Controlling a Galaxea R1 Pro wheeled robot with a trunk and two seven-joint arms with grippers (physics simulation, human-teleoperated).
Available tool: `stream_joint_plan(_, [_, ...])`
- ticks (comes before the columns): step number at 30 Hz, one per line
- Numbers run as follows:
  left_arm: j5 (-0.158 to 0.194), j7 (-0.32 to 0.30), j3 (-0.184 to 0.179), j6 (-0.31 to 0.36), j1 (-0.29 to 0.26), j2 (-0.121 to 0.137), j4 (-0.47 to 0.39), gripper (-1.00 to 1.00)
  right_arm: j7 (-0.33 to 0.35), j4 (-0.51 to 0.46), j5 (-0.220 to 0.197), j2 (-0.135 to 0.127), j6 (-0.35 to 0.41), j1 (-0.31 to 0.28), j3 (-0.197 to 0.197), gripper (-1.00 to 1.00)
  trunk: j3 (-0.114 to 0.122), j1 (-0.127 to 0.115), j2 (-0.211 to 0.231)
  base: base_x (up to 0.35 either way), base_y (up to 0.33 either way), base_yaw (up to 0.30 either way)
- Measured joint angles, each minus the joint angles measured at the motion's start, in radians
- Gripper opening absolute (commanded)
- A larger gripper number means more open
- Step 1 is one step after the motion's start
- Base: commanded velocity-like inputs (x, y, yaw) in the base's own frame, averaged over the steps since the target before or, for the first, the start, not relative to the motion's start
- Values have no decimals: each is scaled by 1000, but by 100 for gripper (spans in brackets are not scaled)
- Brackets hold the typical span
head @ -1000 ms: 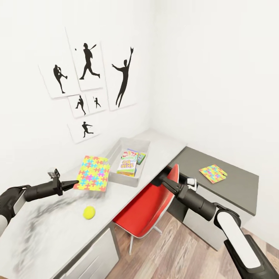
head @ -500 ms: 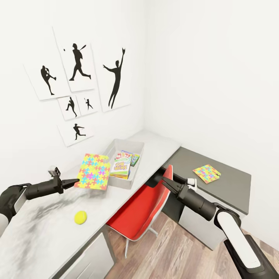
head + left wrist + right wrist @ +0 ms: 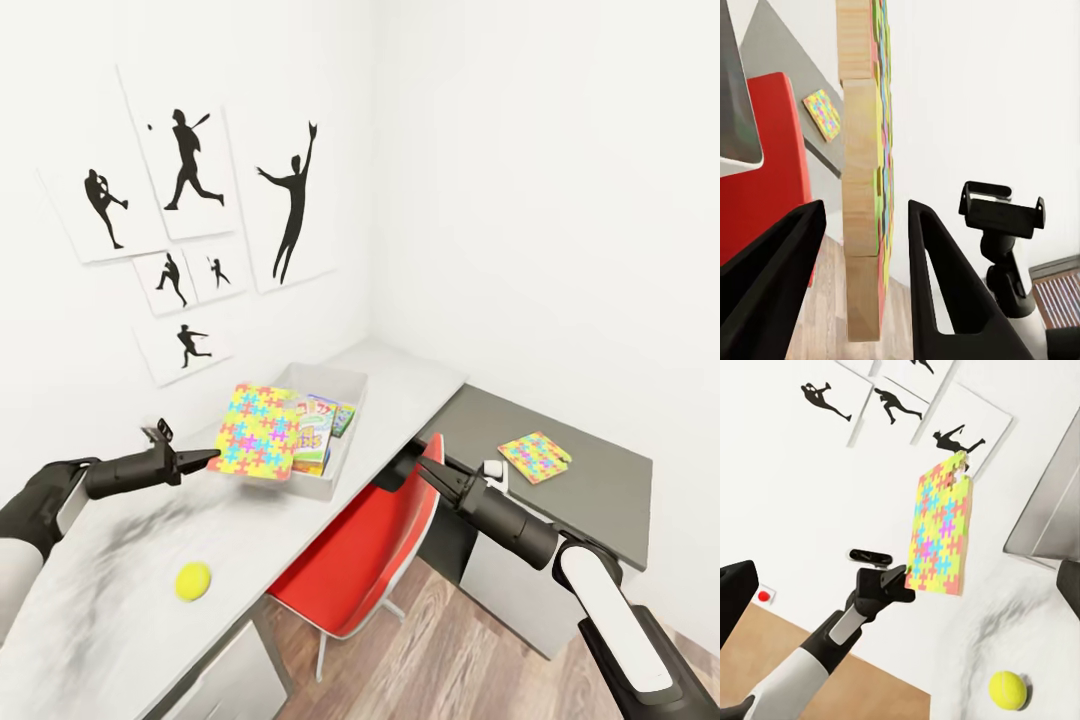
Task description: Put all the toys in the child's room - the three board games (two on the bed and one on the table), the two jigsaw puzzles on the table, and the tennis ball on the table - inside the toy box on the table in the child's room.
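tennis ball (image 3: 192,580) lies nearest me on the table (image 3: 110,590), at about 7 o'clock in my head view. above it my left gripper (image 3: 208,458) pinches one edge of a jigsaw puzzle (image 3: 258,431), held tilted in the air just at the near rim of the toy box (image 3: 340,384), where board games (image 3: 313,435) lie. my right gripper (image 3: 432,468) hangs at 4 o'clock beside a red chair (image 3: 360,560), fingers apart, holding nothing. farthest, at 3 o'clock, the second jigsaw puzzle (image 3: 534,456) rests flat on the dark desk (image 3: 600,490).
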Motion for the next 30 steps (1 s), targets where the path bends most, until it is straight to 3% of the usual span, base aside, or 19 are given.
stream_joint_plan(10, [0, 0, 5, 4, -4, -36, -48, -100, 0, 1, 0, 0, 0, 0, 0, 100, 3, 0, 0, 12, -1, -79])
stream_joint_plan(16, [-3, 0, 3, 7, -5, -74, -71, -100, 0, 1, 0, -1, 0, 0, -1, 100, 10, 0, 0, 60, -7, -209])
stream_joint_plan(30, [-2, 51, 9, 13, -5, -81, -82, -100, 1, 2, 1, -2, 0, 0, -14, 100, 15, 0, 0, 113, 18, -63])
